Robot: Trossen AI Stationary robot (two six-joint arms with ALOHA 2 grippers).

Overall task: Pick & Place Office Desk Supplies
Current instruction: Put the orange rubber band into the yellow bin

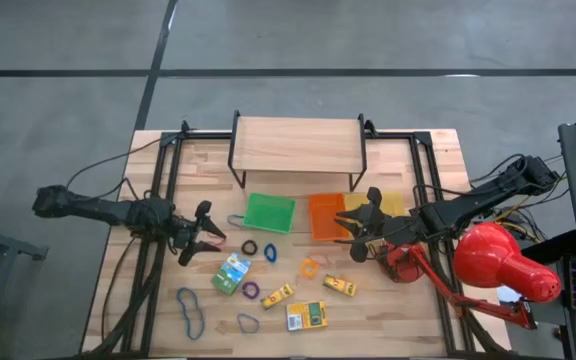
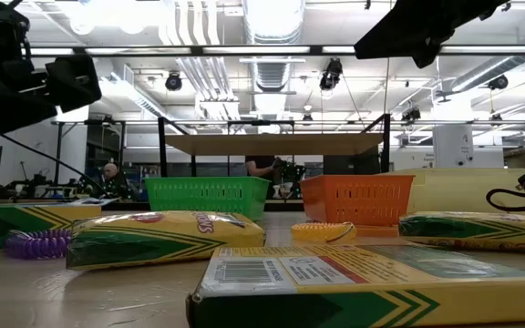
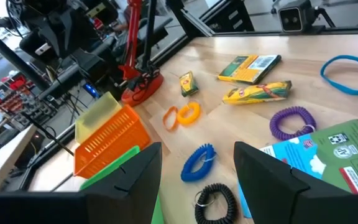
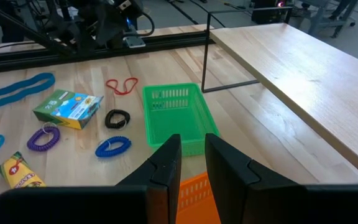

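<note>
Several coiled bands and boxes lie flat on the wooden table. A black coil (image 3: 215, 199) and a blue coil (image 3: 199, 162) lie just ahead of my left gripper (image 3: 197, 177), which is open and hovers left of them (image 1: 203, 237). A green-blue box (image 1: 231, 272), purple coil (image 1: 251, 290), orange coil (image 1: 311, 267), yellow boxes (image 1: 277, 295) (image 1: 340, 285) and a green-yellow box (image 1: 306, 316) lie nearer the front. A red band (image 4: 122, 85) lies by the left gripper. My right gripper (image 4: 192, 162) hangs over the orange tray (image 1: 326, 215), with a narrow gap and nothing in it.
A green tray (image 1: 268, 212), the orange tray and a yellow tray (image 1: 390, 203) stand in a row before a wooden shelf (image 1: 296, 145). A red desk lamp (image 1: 498, 262) fills the right front corner. Flat blue bands (image 1: 188, 310) (image 1: 247, 323) lie near the front left.
</note>
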